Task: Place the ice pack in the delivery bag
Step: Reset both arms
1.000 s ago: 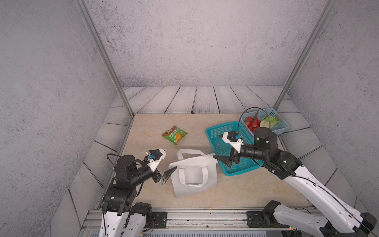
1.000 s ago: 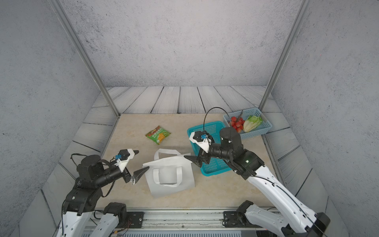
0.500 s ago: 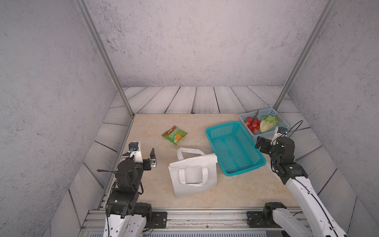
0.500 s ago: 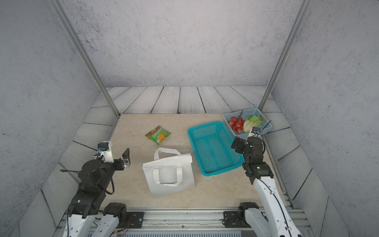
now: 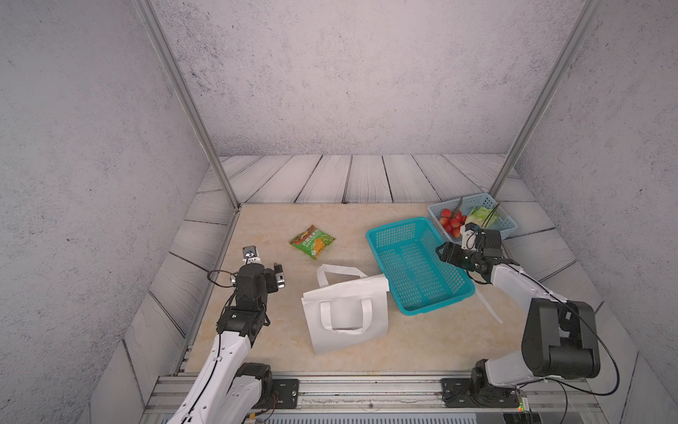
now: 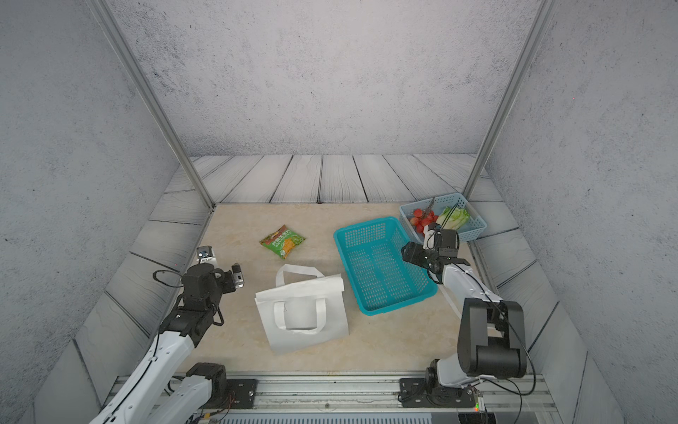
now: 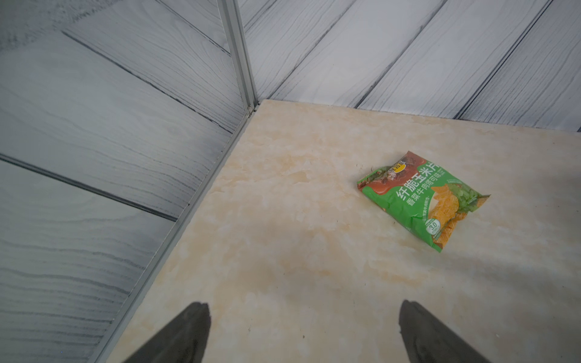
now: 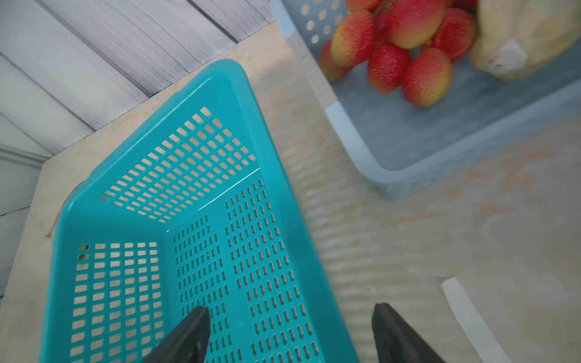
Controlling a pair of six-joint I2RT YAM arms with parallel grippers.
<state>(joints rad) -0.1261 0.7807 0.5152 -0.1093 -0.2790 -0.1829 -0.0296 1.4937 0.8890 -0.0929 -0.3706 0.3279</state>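
White delivery bag [image 5: 348,293] left alone as both arms pulled back — left gripper [image 7: 303,305] and right gripper [image 8: 290,308] jaws apart, empty; ice pack unseen, perhaps already inside.

beige marbled tabletop [image 5: 422,341], white delivery bag [image 5: 346,315], snack packet [image 5: 312,242], teal basket [image 5: 414,264], pale blue basket [image 5: 477,201]

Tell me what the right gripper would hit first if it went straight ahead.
Probably the teal basket: the right gripper, jaws apart, points at its side wall nearest the pale blue basket. Height over the rim is unclear.
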